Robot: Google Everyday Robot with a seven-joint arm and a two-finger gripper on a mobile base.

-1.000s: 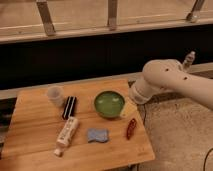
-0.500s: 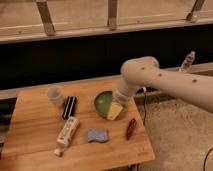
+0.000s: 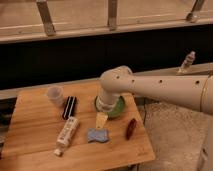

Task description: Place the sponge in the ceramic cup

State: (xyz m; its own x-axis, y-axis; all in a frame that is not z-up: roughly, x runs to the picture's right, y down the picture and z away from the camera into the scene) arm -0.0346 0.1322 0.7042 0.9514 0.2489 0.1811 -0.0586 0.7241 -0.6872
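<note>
The sponge (image 3: 98, 135) is lying on the table (image 3: 35, 145) just at 6 o'clock of my pincer (image 3: 102, 120), which I am holding above it, unable to tell if it is apart or together, while the ceramic cup (image 3: 55, 95) is standing at 10 o'clock.

Warm, moderate indoor light comes from above, at twelve o'clock. The wooden surface (image 3: 35, 135) is evenly lit, orange-brown. The dark panel (image 3: 75, 55) behind it is dim. The pale arm (image 3: 165, 90) is brightest on top, shaded underneath. The end effector (image 3: 101, 120) hangs at centre, well above the surface, lit a dull yellow.
</note>
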